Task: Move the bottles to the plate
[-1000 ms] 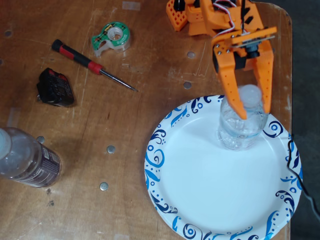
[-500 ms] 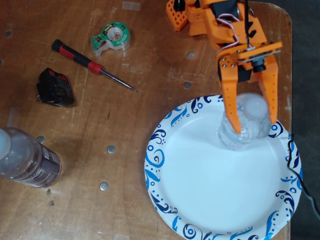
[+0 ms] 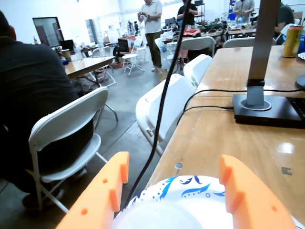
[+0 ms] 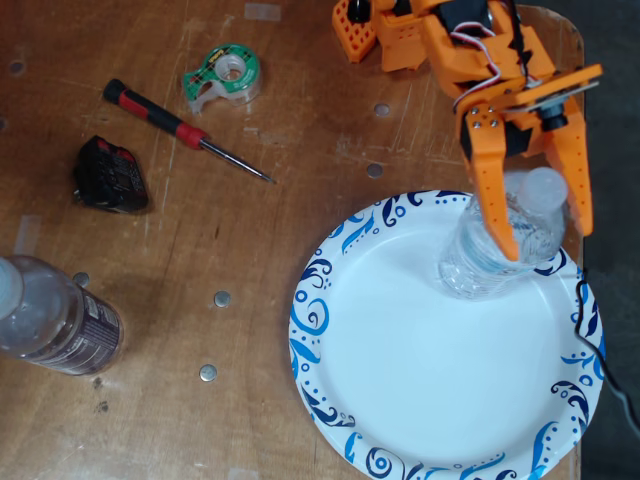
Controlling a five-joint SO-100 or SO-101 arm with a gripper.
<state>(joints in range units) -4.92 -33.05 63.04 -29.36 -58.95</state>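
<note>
In the fixed view a clear bottle (image 4: pixel 478 268) with a whitish cap stands on the far right part of the blue-swirled white plate (image 4: pixel 400 370), leaning to the right. My orange gripper (image 4: pixel 546 243) is open, and its fingers straddle the bottle's upper part. The left finger (image 4: pixel 497 205) lies against the bottle. The wrist view shows the bottle's top (image 3: pixel 157 217) low between the fingers, with a gap to the right finger (image 3: pixel 248 195) and the plate's rim (image 3: pixel 190 187) behind. A second bottle (image 4: pixel 55 322) with a dark brown label sits at the table's left edge, far from the gripper.
A green tape dispenser (image 4: pixel 225 75), a red-handled screwdriver (image 4: pixel 180 128) and a small black object (image 4: pixel 110 175) lie on the wooden table's upper left. A black cable (image 4: pixel 590 320) runs along the plate's right side by the table edge. A lamp base (image 3: pixel 267 109) stands further off.
The gripper has swung to the right and the bottle on the plate has tipped from upright to leaning right. The other bottle has not moved.
</note>
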